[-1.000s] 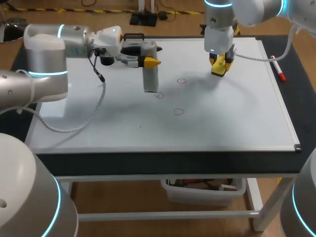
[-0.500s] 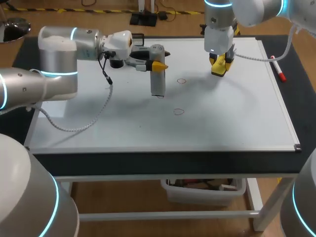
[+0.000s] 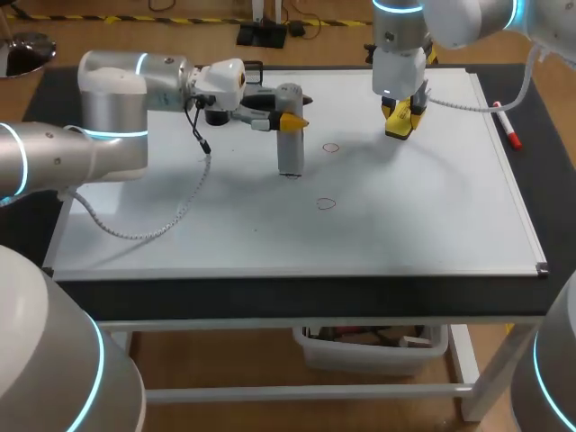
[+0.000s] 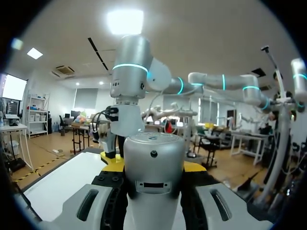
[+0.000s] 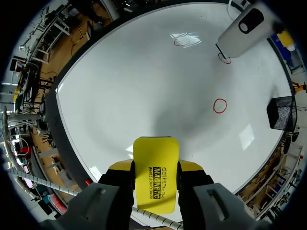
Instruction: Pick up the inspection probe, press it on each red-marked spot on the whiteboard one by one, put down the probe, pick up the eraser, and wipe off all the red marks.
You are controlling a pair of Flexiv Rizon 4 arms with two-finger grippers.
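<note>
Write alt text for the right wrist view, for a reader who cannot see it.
The right tool holds a yellow eraser between its fingers, with the whiteboard ahead of it. On the board are three red marks, and a grey probe stands with its tip at one of them.

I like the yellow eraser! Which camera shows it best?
Right wrist view: the eraser is close up in the right gripper. The head view shows it small; the left wrist view, barely a yellow sliver behind the inspection probe.

Tool grips eraser; probe at red mark.
</note>
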